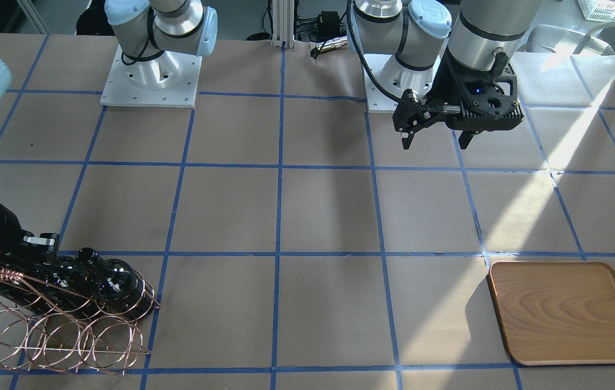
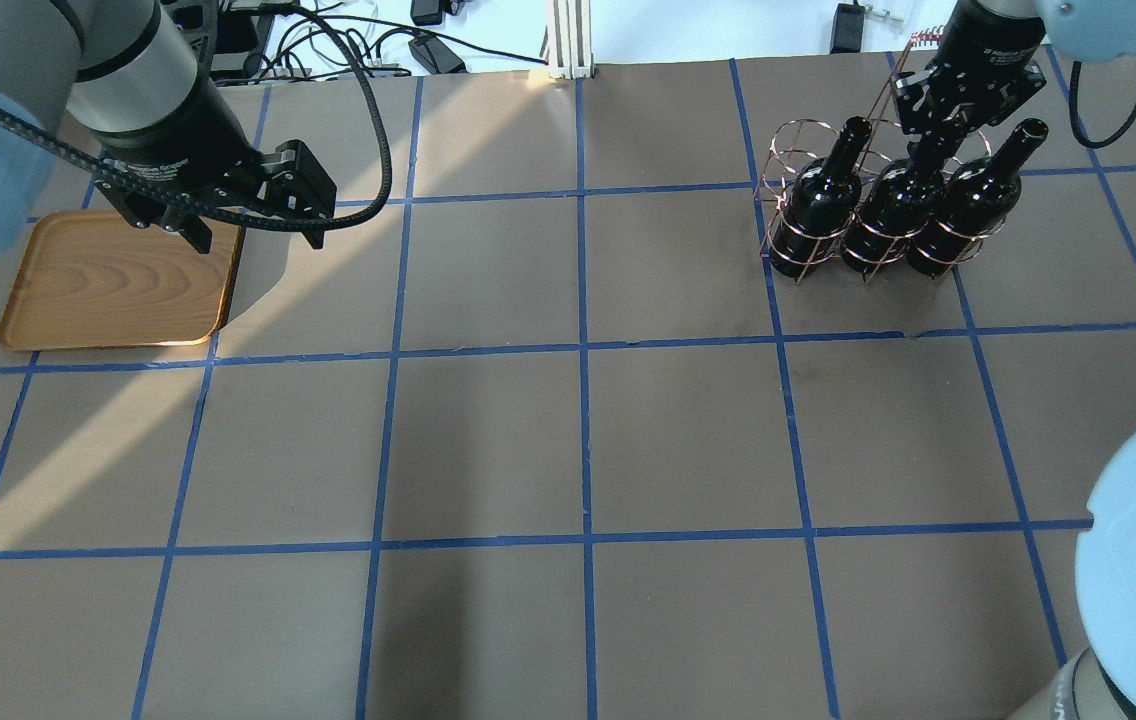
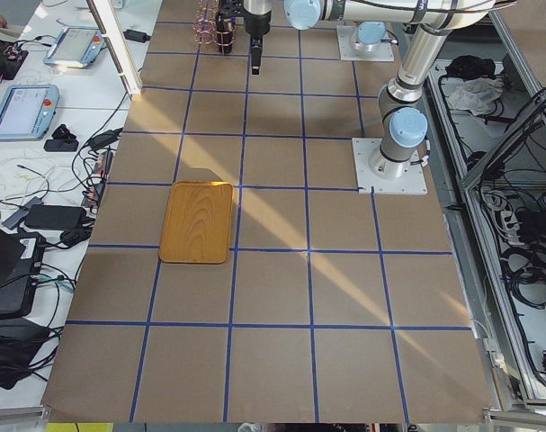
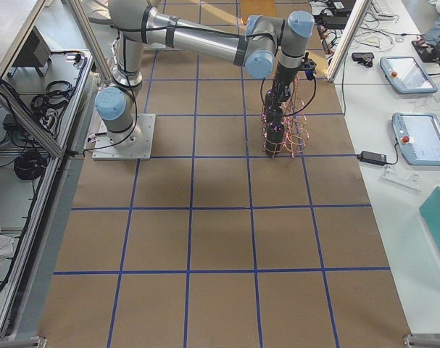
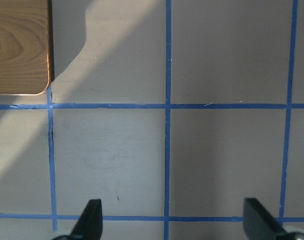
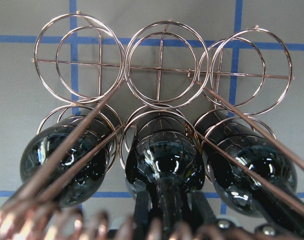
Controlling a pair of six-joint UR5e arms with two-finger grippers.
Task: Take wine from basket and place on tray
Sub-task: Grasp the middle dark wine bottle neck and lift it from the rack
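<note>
Coiled handle (image 6: 56, 225) of basket (image 6: 162, 68) blurred along lower edge of right wrist view; just behind it, right gripper (image 6: 168, 212), fingers (image 6: 141, 210) set close against both sides of the neck of the middle wine (image 6: 164, 162), apparently clamped on it; wine upright in centre ring, lower row; matching bottles at lower left (image 6: 64, 162) and lower right (image 6: 252, 167). Left gripper (image 5: 173, 221) spread wide, holding nothing, over table (image 5: 227, 160); tray (image 2: 108, 285) upper left of overhead view, basket upper right, well apart.
</note>
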